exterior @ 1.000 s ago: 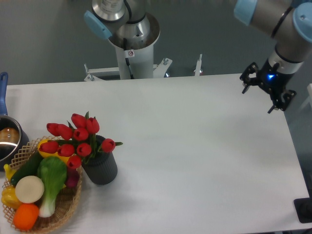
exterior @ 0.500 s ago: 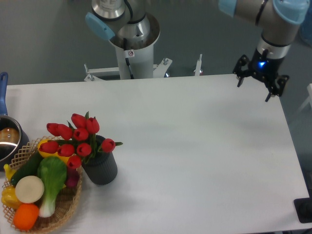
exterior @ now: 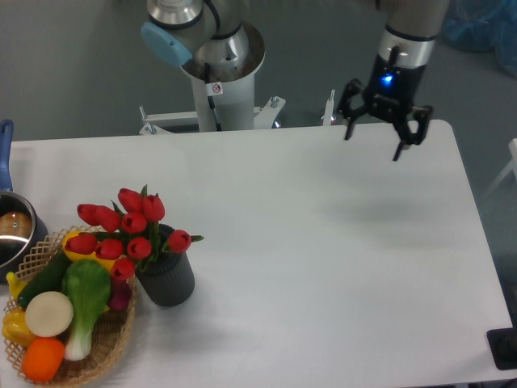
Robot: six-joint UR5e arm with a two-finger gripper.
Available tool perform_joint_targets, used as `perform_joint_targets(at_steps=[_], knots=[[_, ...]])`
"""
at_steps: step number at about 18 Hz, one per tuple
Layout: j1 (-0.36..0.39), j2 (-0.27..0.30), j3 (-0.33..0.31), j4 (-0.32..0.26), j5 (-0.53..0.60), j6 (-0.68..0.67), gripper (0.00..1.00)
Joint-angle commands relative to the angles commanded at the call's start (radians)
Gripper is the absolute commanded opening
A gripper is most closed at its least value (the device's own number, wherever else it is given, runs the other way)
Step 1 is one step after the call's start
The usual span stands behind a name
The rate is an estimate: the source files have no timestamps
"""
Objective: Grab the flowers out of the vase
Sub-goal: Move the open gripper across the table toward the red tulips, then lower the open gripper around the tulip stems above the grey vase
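Note:
The flowers (exterior: 125, 233), a bunch of red tulip buds with green stems, stand in the dark ribbed vase (exterior: 168, 278) at the table's front left. The buds spread wider than the vase and lean left over the basket. My gripper (exterior: 375, 144) hangs open above the far right part of the table, fingers pointing down, with nothing between them. It is far to the right of the flowers and well behind them.
A wicker basket (exterior: 103, 352) of vegetables and fruit touches the vase's left side. A metal pot with a blue handle (exterior: 10, 220) sits at the left edge. The robot's base column (exterior: 216, 85) stands behind the table's far edge.
My gripper has swung left from the table's right edge toward the middle of the far side, turning as it went. The flowers and vase stay as they were.

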Motion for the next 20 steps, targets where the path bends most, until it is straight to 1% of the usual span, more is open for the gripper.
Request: perform_joint_targets(at_steps=[1, 3, 5, 7, 10, 11, 15, 16, 17, 20], knots=[[-0.015, 0.002, -0.006, 0.000, -0.014, -0.008, 1.00], [-0.092, -0.004, -0.012, -0.002, -0.031, -0.061, 1.00], [-0.136, -0.011, -0.012, 0.000, -0.052, -0.113, 1.00], [-0.179, -0.021, -0.011, 0.003, -0.115, -0.136, 1.00], [-0.233, -0.058, -0.009, 0.003, -0.236, -0.138, 1.00], [-0.248, -0.069, -0.009, 0.006, -0.259, -0.138, 1.00], [-0.297, -0.081, -0.006, 0.006, -0.269, -0.138, 1.00], [-0.316, -0.101, -0.002, 0.009, -0.279, -0.135, 1.00], [-0.333, -0.124, 0.001, 0.021, -0.295, -0.135, 1.00], [-0.373, -0.182, 0.003, 0.109, -0.315, -0.138, 1.00]])
